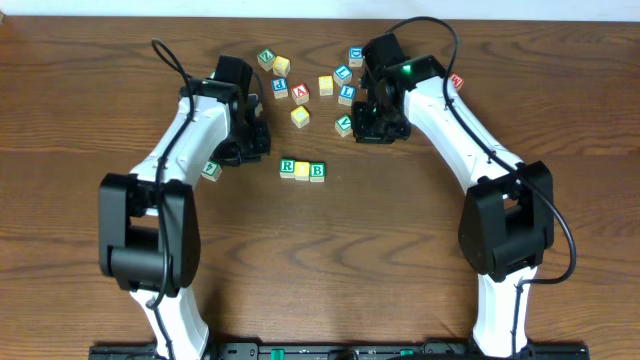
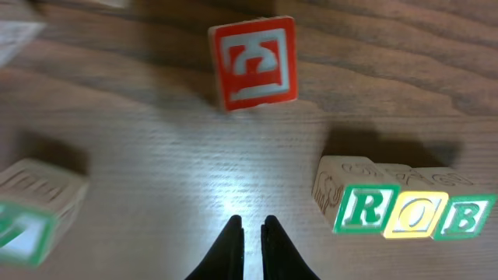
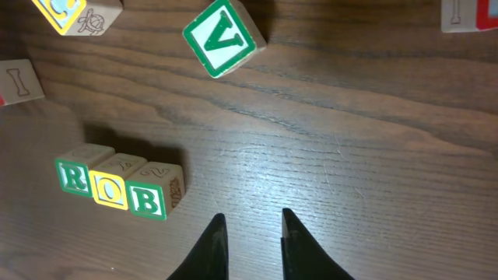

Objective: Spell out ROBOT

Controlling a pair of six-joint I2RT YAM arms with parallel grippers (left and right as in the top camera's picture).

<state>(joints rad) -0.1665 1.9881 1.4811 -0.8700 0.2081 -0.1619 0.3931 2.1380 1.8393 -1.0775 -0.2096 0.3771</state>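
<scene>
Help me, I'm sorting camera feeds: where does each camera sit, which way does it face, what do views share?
Overhead: above the table, looking straight down; both arms show.
Left wrist: on the left arm, looking down past the left gripper at a red block.
Right wrist: on the right arm, looking past the right gripper at a V block.
Shared: all three show the ROB row.

Table (image 1: pixel 400 220) lies bare below and right of the R-O-B row (image 1: pixel 302 170); loose blocks (image 1: pixel 300 116) crowd above it; left gripper (image 1: pixel 258 142) blocks its upper-left.
</scene>
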